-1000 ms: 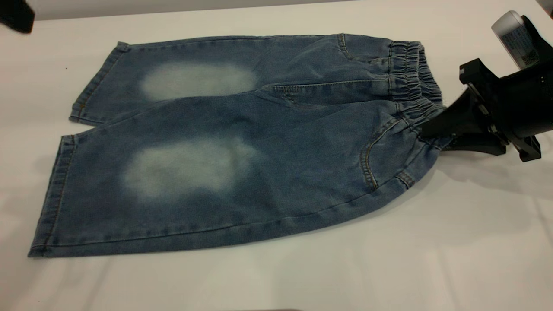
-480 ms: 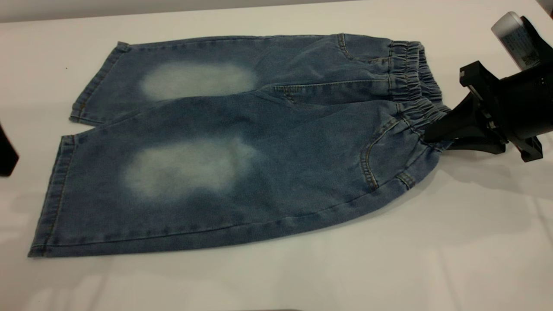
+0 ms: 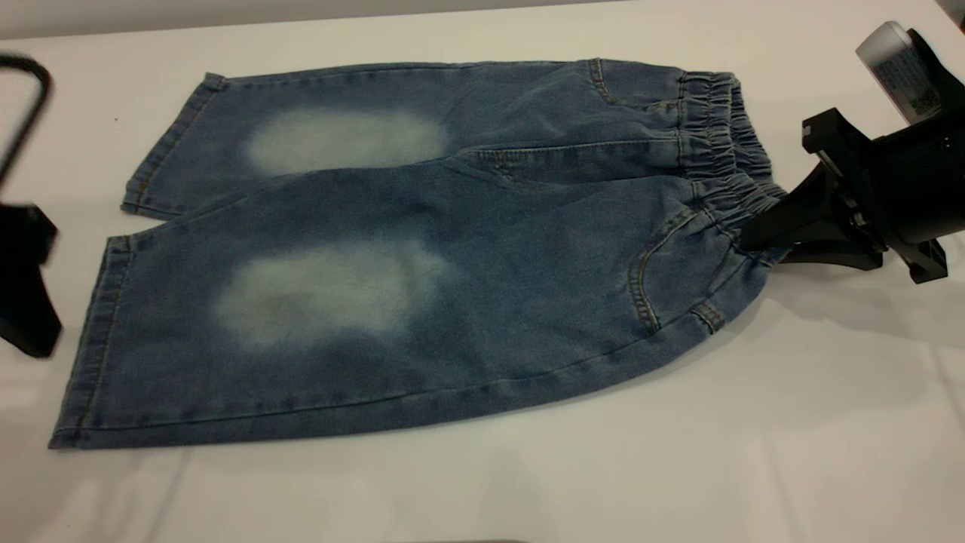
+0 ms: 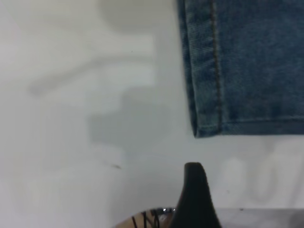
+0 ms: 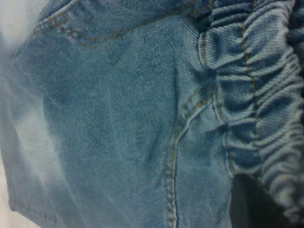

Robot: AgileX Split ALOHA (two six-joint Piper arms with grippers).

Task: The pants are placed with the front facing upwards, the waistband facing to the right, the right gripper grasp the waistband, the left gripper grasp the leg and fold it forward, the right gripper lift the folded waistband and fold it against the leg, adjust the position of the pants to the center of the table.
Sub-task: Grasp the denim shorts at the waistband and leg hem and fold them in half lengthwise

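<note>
Right gripper (image 3: pixel 754 230): it was closed on the waistband (image 3: pixel 720 143) at the near end, and the cloth was bunched between my fingers.
Left gripper (image 3: pixel 26 302): it hung low at the left edge of the worktop (image 3: pixel 482 490), just beside the hem of the near leg and apart from it. I cannot tell how far it was open.
Pants (image 3: pixel 422 249): they lay flat with the front up, both legs pointing left and the waistband to the right, a little left of the middle of the worktop.
Step in hand: I judged that my left gripper was coming to the leg hem (image 4: pixel 209 71), while the right one held the waist.
How to do it well: I should take the hem near its corner and catch both layers of the denim, not only the top one.
Care: the right grip should stay firm and low, so the waist does not slide when the leg is lifted.
Risk: a shallow bite at the hem could slip off thick denim, in my opinion.
</note>
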